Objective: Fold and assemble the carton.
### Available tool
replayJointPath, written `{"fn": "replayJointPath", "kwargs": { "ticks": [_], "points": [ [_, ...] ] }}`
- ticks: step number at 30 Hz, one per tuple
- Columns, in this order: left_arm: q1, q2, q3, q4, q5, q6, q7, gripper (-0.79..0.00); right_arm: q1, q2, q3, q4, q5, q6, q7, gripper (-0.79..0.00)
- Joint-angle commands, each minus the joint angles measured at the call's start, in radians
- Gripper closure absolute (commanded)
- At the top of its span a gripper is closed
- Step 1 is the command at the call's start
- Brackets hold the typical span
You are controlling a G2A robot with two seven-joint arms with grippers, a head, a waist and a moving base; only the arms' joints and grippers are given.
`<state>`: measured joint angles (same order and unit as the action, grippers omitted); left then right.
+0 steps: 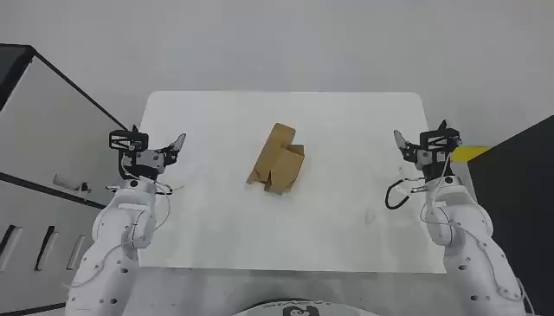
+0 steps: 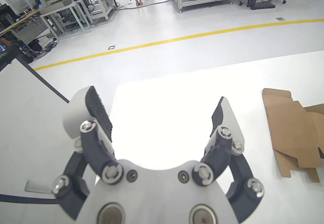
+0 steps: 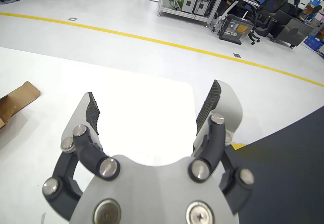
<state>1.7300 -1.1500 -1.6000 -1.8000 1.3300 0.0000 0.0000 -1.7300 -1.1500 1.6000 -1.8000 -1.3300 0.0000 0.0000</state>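
Two claws, left claw (image 1: 149, 140) and right claw (image 1: 427, 138), hang released at opposite desk (image 1: 346, 229) edges; the flattened carton (image 1: 277, 160) lies mid-desk, well apart. One-sided pinching could slide or crumple the thin cardboard.

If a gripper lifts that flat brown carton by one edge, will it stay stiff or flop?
Probably light: the carton is thin flat cardboard. Its loose flaps would likely swing at the creases. Pushed, it should slide, not roll.
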Motion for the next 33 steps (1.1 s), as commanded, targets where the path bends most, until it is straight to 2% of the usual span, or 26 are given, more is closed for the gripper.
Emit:
{"fn": "replayJointPath", "kwargs": {
  "ticks": [1,9,18,23,25,33],
  "points": [
    [0.000,0.000,0.004,-0.005,0.002,-0.006,0.002,-0.785,0.000,0.000,0.000,0.000,0.000,0.000,0.000,-0.785],
    [0.048,-0.002,0.073,-0.072,0.123,-0.058,0.005,-0.785,0.000,0.000,0.000,0.000,0.000,0.000,0.000,-0.785],
    [0.048,-0.001,0.071,-0.071,0.156,-0.050,0.012,-0.785,0.000,0.000,0.000,0.000,0.000,0.000,0.000,-0.785],
    [0.062,0.003,0.148,-0.092,0.372,-0.096,0.057,-0.785,0.000,0.000,0.000,0.000,0.000,0.000,0.000,-0.785],
    [0.057,0.000,0.209,-0.096,0.483,-0.075,0.040,-0.785,0.000,0.000,0.000,0.000,0.000,0.000,0.000,-0.785],
    [0.056,0.000,0.218,-0.096,0.504,-0.073,0.039,-0.785,0.000,0.000,0.000,0.000,0.000,0.000,0.000,-0.785]
  ]
}}
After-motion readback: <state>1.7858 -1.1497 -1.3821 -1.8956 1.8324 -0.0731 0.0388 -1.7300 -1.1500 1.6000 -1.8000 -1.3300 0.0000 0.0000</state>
